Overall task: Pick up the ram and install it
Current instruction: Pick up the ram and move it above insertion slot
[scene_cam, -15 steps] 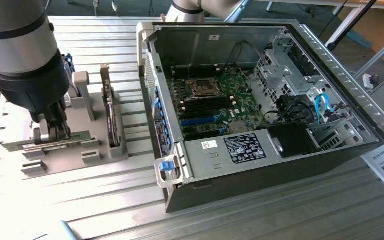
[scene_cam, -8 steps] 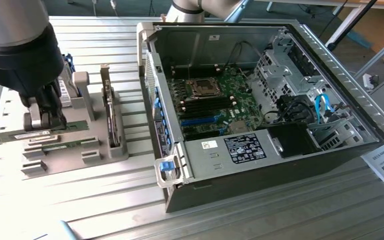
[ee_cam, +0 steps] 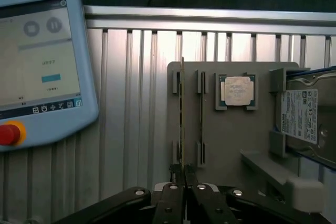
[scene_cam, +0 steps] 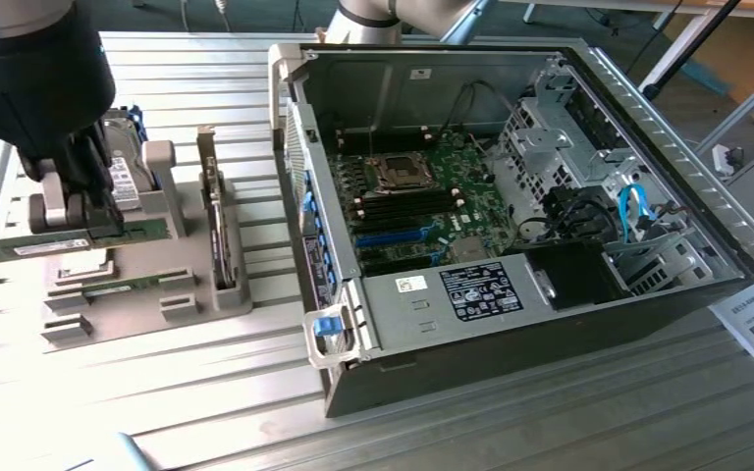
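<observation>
- Working over a ribbed metal tabletop (scene_cam: 509, 432), open computer case (scene_cam: 482, 324) on the exterior view's right, grey holder block (scene_cam: 154, 314) on its left.
- Gripping the ram (scene_cam: 17, 247): gripper (scene_cam: 70, 221) raised above the holder block, fingers (ee_cam: 169, 203) closed flat on both faces of the thin board.
- Seeming to be pinching near the stick's middle; lifted well clear of the slots.
- Judging the pick-up as done, installing as next: calling for a steady carry to the case, no twisting, board level.
- Getting from the wrist view the board edge-on, lined up with the slot pairs, plus processor chip (ee_cam: 236, 90), hard drive (ee_cam: 304, 114) and teach pendant (ee_cam: 42, 61).
- Getting from the exterior view the board's long green face and label, and the motherboard's memory slots (scene_cam: 410, 208) well apart, inside the case.
</observation>
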`<action>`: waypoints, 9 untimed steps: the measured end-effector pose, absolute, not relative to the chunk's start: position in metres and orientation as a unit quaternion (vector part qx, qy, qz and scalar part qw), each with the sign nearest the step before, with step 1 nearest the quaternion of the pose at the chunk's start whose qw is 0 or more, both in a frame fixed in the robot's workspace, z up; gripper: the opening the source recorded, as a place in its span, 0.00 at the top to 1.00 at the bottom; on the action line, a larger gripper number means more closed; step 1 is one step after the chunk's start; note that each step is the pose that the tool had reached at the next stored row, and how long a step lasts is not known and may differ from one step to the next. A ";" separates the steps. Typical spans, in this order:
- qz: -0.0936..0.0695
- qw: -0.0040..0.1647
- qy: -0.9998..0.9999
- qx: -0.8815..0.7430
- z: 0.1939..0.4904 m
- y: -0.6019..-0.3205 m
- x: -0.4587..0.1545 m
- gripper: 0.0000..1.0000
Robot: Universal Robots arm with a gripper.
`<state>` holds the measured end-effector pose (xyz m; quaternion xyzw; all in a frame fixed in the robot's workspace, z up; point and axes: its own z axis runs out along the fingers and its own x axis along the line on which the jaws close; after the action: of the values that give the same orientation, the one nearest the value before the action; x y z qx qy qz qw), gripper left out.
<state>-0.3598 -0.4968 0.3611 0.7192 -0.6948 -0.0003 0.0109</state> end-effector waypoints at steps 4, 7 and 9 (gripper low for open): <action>0.000 0.011 -0.695 0.719 0.370 -0.497 -0.359 0.88; 0.000 0.011 -0.695 0.719 0.377 -0.497 -0.359 0.88; 0.000 0.011 -0.695 0.719 0.383 -0.497 -0.358 0.88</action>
<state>-0.3584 -0.4968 0.3831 0.7192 -0.6948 -0.0003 0.0110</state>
